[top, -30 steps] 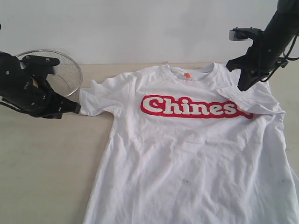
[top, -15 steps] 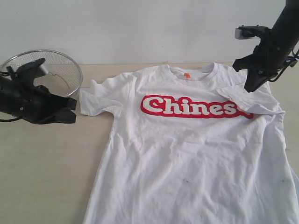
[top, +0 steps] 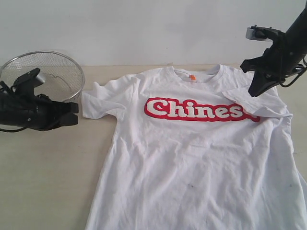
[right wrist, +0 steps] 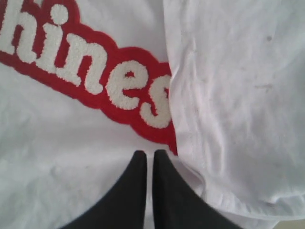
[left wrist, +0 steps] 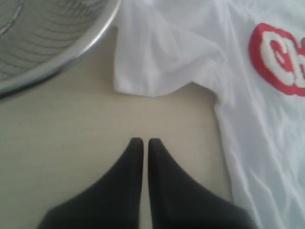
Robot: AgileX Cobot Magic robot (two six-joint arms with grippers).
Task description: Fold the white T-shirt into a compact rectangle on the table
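Note:
The white T-shirt (top: 192, 158) lies face up on the table (top: 48, 182), red lettering (top: 196, 109) across its chest. Its right sleeve (top: 261, 105) is folded inward over the end of the lettering. The left sleeve (top: 103, 100) lies flat and spread out. My left gripper (top: 76, 114) is shut and holds nothing. It sits low over bare table just left of that sleeve (left wrist: 162, 52), and its tips (left wrist: 144, 141) stop short of the hem. My right gripper (top: 254, 92) is shut and empty above the folded sleeve (right wrist: 233, 95), beside the lettering (right wrist: 95, 76).
A round wire-mesh basket (top: 67, 72) stands at the back left, right behind my left arm, and its rim (left wrist: 57, 62) is close to the left sleeve. A pale wall runs behind the table. The shirt's bottom hem runs out of the exterior view.
My left arm has dropped lower and swung flatter, and its tips have drawn slightly back from the left sleeve's edge. My right gripper has shifted a little to the right above the folded sleeve.

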